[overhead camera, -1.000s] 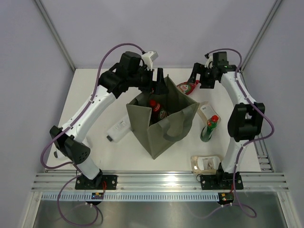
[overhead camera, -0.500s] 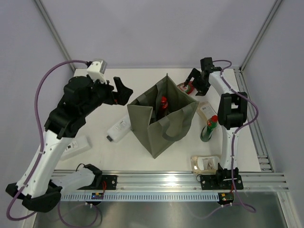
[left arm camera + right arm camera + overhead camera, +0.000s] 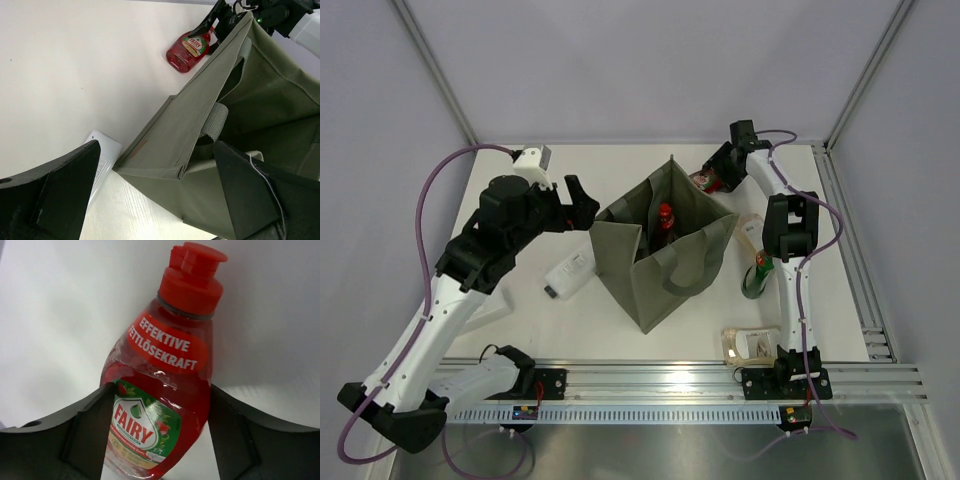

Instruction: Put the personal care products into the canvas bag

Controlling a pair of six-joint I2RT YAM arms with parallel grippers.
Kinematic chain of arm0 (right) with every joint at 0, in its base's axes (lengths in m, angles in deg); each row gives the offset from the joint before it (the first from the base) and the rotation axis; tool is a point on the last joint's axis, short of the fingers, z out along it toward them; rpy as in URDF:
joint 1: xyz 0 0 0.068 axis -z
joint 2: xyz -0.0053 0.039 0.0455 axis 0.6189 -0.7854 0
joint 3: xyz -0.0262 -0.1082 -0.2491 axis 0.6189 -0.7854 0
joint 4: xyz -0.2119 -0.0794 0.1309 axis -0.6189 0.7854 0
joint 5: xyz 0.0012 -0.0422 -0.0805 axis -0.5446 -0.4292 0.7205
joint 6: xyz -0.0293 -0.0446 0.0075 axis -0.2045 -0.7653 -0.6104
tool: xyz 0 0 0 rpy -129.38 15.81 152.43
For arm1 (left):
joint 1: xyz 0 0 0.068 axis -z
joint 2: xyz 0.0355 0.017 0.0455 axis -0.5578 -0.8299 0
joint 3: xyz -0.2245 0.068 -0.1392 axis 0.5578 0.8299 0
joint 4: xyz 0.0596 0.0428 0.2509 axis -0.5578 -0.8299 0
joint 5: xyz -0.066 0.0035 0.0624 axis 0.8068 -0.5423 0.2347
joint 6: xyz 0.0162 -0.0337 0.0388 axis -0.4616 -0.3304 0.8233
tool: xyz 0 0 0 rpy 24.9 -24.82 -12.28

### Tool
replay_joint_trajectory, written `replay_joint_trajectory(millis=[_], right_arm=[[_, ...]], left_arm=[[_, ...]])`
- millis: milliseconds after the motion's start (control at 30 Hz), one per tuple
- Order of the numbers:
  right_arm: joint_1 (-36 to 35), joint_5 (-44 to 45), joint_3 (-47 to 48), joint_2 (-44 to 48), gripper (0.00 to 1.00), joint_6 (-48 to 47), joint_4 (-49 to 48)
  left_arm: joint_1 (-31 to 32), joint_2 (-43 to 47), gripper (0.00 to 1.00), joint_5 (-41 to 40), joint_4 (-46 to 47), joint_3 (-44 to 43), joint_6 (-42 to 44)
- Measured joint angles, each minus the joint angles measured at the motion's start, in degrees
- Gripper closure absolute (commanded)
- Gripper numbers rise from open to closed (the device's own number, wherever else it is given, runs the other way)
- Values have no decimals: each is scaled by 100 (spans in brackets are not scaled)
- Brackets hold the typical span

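Observation:
The olive-grey canvas bag stands open mid-table, with one red bottle upright inside. My left gripper is open and empty just left of the bag's rim; the left wrist view shows the bag's near corner between the wide-apart jaws. A second red bottle, labelled Fairy, lies on the table behind the bag. My right gripper is open with a finger close on each side of this bottle. A white bottle lies left of the bag. A dark green red-capped bottle stands to the right.
A beige pouch lies at the near right by the right arm's base. Another pale packet lies right of the bag. A white flat object lies under the left arm. Grey walls close in the back corners.
My left gripper has let go of the red bottle in the bag and drawn back to the left. My right gripper has moved left and down around the Fairy bottle.

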Motion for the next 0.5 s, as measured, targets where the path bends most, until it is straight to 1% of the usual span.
replay_joint_trajectory(millis=[33,67,100,167,200,333,400,500], right_arm=[[-7,13,22,-11,40,68,-11],[-15,17,35,-11,55,116,-37],[-17,15,46,-11,62,131,-72],[-15,-79,33,15,74,225,-249],[-13,-125,15,33,83,227,-345],[15,-278,-31,92,95,-33,-579],[48,-289,-109,175,100,-391,-612],[136,-267,-179,319,100,-992,-562]], left_arm=[[-2,7,1,-7,15,0,-15],[-4,13,1,-15,17,0,-33],[-4,22,1,-17,15,0,-42],[-4,48,1,-33,17,0,-61],[-4,63,1,-39,17,7,-79],[-7,199,1,-81,24,151,-131],[-7,282,1,-103,17,273,-144],[-11,433,1,-144,9,544,-151]])
